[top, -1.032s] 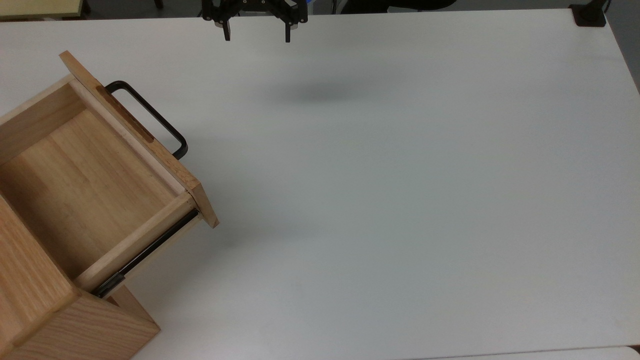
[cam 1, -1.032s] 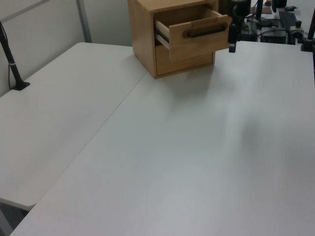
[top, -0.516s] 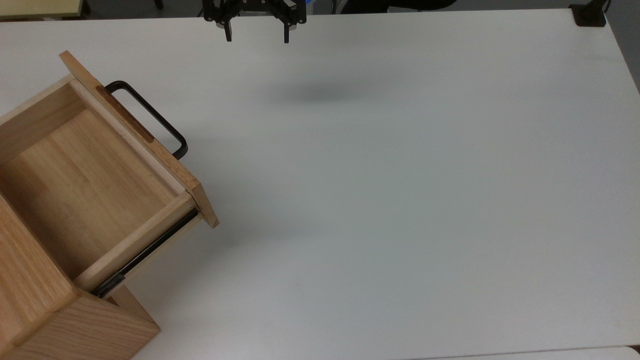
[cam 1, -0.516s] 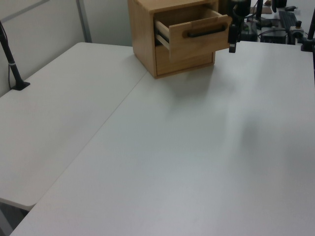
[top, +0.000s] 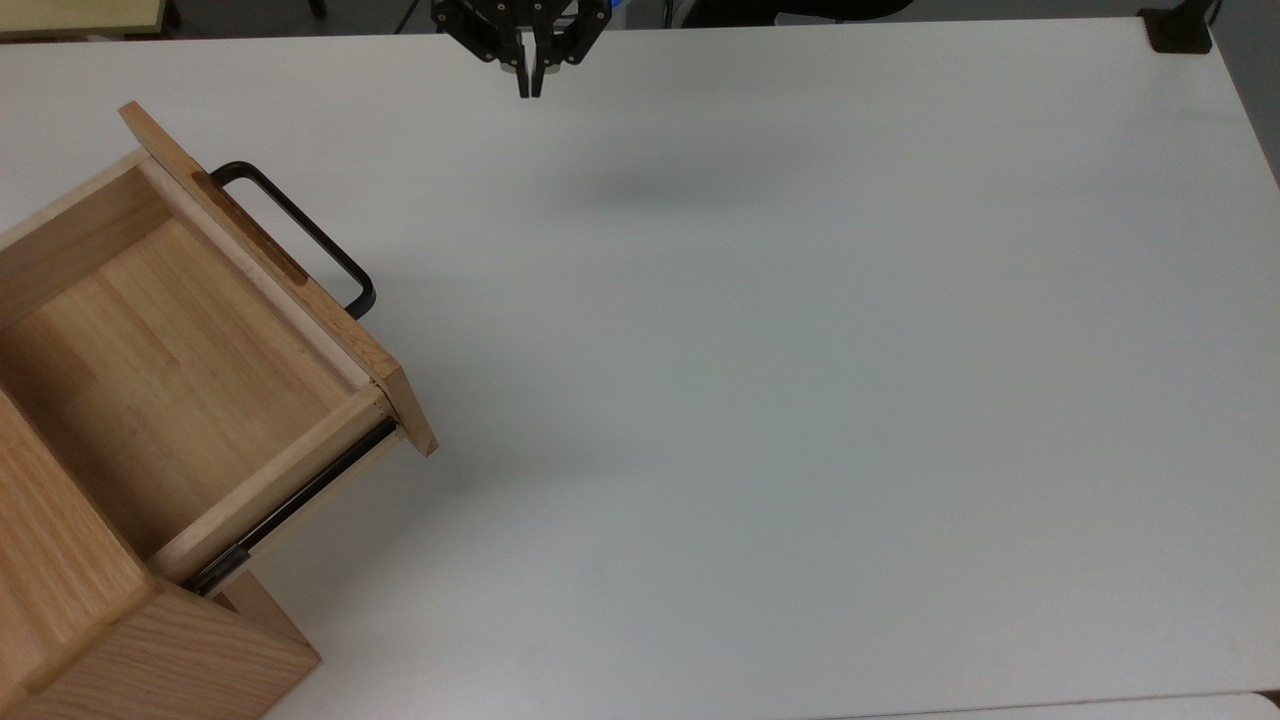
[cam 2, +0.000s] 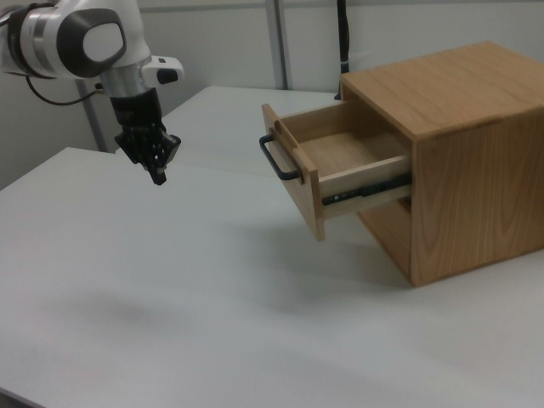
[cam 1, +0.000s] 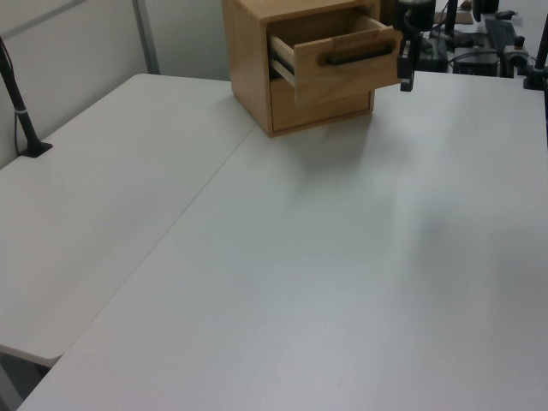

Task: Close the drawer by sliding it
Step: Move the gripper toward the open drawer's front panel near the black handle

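Note:
The light wooden drawer (top: 170,350) (cam 1: 342,64) (cam 2: 340,157) stands pulled out of its wooden cabinet (top: 60,590) (cam 2: 450,127) at the top view's left, empty inside. A black U-shaped handle (top: 300,235) (cam 1: 355,56) (cam 2: 276,160) sits on its flat front panel, and a black side rail (top: 290,505) (cam 2: 365,191) shows. My gripper (top: 531,90) (cam 1: 407,83) (cam 2: 158,177) hangs above the table at the top view's upper edge, well to the right of the handle and apart from it. Its fingers are shut together with nothing between them.
The white table (top: 800,400) spreads wide to the right of the drawer in the top view. A black clamp base (top: 1180,28) sits at its far right corner. In the left view a black post (cam 1: 21,111) stands at the table's left edge.
The gripper's fingers, wide apart in both earlier top views, have come together. The hand has shifted slightly. The drawer has not moved.

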Tool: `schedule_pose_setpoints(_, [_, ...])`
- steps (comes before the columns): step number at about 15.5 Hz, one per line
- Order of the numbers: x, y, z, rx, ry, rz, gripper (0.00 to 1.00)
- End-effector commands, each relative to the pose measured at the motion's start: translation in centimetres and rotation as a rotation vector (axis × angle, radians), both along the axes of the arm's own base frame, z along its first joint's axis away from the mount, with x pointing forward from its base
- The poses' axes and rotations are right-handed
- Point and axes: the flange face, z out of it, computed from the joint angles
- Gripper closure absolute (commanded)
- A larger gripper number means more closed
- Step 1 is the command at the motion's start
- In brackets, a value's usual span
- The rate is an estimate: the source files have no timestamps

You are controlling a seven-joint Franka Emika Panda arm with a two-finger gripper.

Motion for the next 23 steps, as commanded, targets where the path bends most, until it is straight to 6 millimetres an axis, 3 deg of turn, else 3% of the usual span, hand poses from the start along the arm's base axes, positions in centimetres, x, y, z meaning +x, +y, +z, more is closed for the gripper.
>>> schedule_pose_setpoints(1, [0.7,-0.4,-0.6,0.02,0.03,-0.009,1.0])
schedule_pose_setpoints(5, [2.0,-1.4,-0.9,0.017,0.025,-0.142,1.0])
schedule_pose_setpoints(7, [3.7,-1.6,-1.3,0.022,-0.022,-0.236,1.0])
schedule_pose_setpoints(12, [7.6,-4.4,-2.8,0.022,-0.083,-0.496,1.0])
schedule_pose_setpoints(16, [10.2,-8.0,-3.4,0.044,-0.167,-0.655,1.0])
schedule_pose_setpoints(23, [13.0,-13.4,-4.6,0.057,-0.295,-0.729,1.0])
